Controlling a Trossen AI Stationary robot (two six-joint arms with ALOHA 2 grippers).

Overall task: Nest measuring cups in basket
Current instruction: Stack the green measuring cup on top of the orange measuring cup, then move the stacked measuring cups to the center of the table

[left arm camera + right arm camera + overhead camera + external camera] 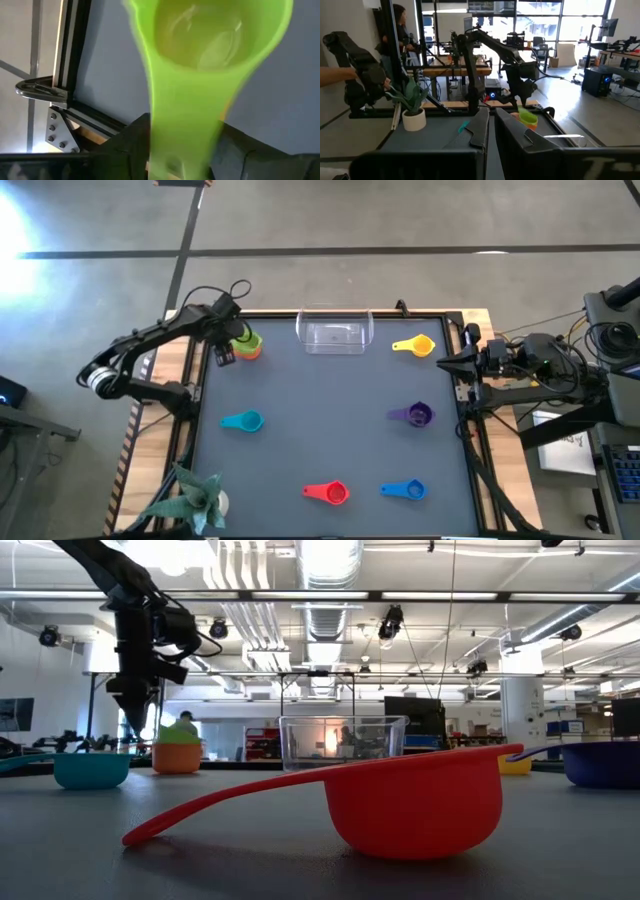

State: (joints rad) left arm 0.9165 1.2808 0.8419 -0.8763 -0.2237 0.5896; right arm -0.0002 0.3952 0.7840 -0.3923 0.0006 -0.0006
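Observation:
My left gripper [226, 350] is at the table's far left, part open around the green cup's handle. The cup's bowl sits over the orange cup [177, 757]. The clear basket [335, 332] stands at the far edge's middle. Lying apart on the mat are the yellow cup [415, 346], purple cup [415, 415], teal cup [243, 421], red cup [330, 492] and blue cup [405, 490]. My right gripper [491, 127] waits shut at the table's right edge, touching nothing. My left gripper has the green cup's flat handle [182, 135] between its two fingers. It comes from above and from the table's left, with the fingers lying along the handle. The bowl [178, 732] is tilted in or just above the orange cup; whether they touch, I cannot tell.
A potted green plant [195, 498] stands at the near left corner. A raised frame rail [75, 55] runs along the table's left edge beside the left gripper. A person [400, 30] stands beyond the table.

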